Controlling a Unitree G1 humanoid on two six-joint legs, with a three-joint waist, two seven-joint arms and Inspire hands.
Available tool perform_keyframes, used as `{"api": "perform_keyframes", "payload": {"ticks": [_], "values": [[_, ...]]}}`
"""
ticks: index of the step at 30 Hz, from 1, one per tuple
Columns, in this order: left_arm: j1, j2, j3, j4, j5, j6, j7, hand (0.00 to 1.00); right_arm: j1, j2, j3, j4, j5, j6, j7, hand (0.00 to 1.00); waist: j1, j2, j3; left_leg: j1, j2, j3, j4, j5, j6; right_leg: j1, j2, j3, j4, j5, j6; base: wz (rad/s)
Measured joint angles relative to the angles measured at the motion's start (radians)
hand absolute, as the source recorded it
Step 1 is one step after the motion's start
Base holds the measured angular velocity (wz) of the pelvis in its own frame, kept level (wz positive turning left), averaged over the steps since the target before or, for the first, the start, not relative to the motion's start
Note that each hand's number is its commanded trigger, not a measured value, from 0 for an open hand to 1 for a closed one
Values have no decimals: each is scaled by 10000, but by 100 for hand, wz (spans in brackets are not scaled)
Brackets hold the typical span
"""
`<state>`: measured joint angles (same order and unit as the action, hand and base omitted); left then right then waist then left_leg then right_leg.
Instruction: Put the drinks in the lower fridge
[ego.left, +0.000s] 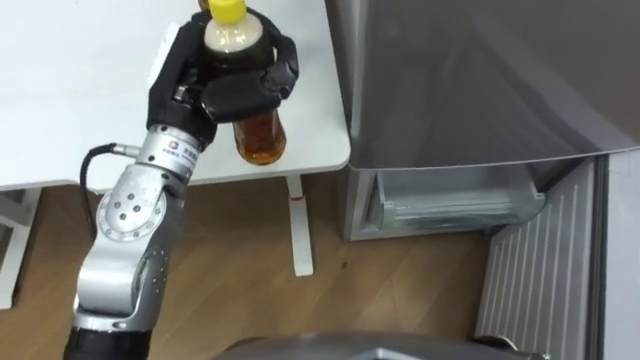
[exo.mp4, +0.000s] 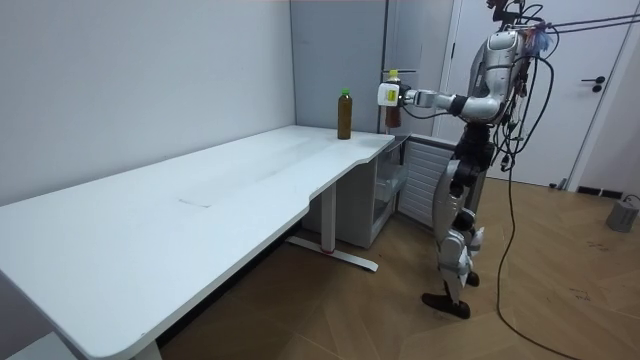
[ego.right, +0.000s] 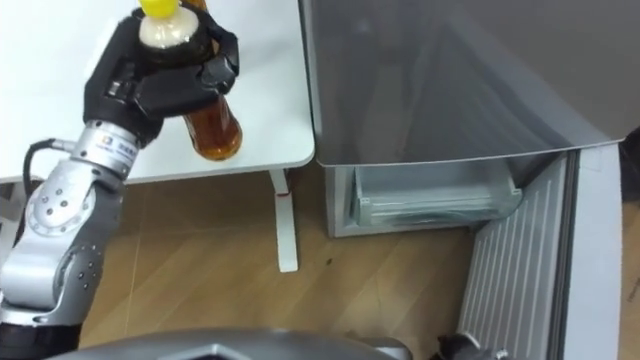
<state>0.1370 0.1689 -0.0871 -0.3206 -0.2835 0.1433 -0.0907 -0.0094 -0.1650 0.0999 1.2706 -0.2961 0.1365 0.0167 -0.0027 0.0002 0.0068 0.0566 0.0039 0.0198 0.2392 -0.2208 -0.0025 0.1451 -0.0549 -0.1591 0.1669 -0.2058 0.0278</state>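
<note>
White table (ego.left: 60, 90) on a white leg, standing on a wood-look floor (ego.left: 250, 290), is the reference point for this record. The robot stands off the table's end, just outside the corner nearest the grey fridge (ego.left: 480, 80), with its left arm stretched out over that corner. The left hand (ego.left: 235, 90) is closed round a bottle (ego.left: 262, 140) of amber drink, with fingers and thumb wrapped about its upper body just below the yellow cap (ego.left: 226, 10). The bottle is held roughly upright. The room view shows it lifted clear of the tabletop, above the table's end edge rather than resting on it. A second bottle (exo.mp4: 344, 113), dark amber with a green cap, stands upright on the table a little further in from the same end, close to the wall side and apart from the held one. The fridge stands directly beside the table's end, touching or very nearly so. Its lower compartment is open, and a clear plastic drawer (ego.left: 455, 200) is visible inside at floor level, past the table's leg. The lower door (ego.left: 545, 270), ribbed on its inner face, is swung outward away from the table, on the robot's right. Neither bottle is in the lower compartment. Whether the drawer contains anything cannot be made out.
</note>
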Motion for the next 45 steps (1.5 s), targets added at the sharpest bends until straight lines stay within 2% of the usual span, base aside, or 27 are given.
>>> {"api": "perform_keyframes", "payload": {"ticks": [4,7,9,12,20,26,32,42,45], "values": [[30,-26,-87,-1,-7,-1,-1,100,-26,-67,369,-479,213,-81,-193,0,94,-3,-2,-87,-7,-61,-1,1,-2,-47,1,-70,-6,1,0,6],[161,-95,-97,0,1,-1,0,100,219,-185,360,-1562,264,-162,-193,0,137,-7,-1,-152,-1,-42,-12,6,-8,-202,1,-59,25,2,-1,-3],[325,-99,-109,0,1,-2,0,100,419,-114,358,-2555,1031,-722,-142,0,105,-14,-2,-158,2,-26,-16,5,-8,-215,2,-75,23,4,-5,0],[396,-97,-118,8,24,-2,-2,100,588,211,369,-3317,1549,-1110,158,0,91,-47,4,-144,1,-104,-22,5,-9,-153,1,-201,22,5,-5,10],[1081,-4,-125,12,37,-19,-17,100,874,401,752,-4757,1644,-1132,965,0,101,-60,8,-102,-22,-242,-39,6,-10,-46,-29,-392,25,5,-3,6],[1091,5,-129,118,-2,-23,-300,100,1036,446,822,-6098,1685,-1132,1533,0,95,-101,4,-109,-23,-252,5,30,-28,-14,-30,-412,39,5,-4,0],[1091,20,-325,458,-6,-23,-377,100,1106,443,1189,-7546,1685,-1125,2596,0,41,-147,2,-253,-26,-267,150,25,-27,-41,-28,-424,39,7,-8,1],[1090,22,-334,466,-13,-75,-655,100,1109,372,1520,-8622,1686,-1123,4215,0,118,-140,12,-231,-25,-295,207,24,-25,-69,-24,-373,103,10,-12,0],[1090,2,-335,525,-17,-195,-720,100,1107,334,1508,-8863,1690,-1123,4687,0,116,-118,56,-108,-21,-275,173,24,-25,8,-24,-364,155,10,-11,-1]]}}
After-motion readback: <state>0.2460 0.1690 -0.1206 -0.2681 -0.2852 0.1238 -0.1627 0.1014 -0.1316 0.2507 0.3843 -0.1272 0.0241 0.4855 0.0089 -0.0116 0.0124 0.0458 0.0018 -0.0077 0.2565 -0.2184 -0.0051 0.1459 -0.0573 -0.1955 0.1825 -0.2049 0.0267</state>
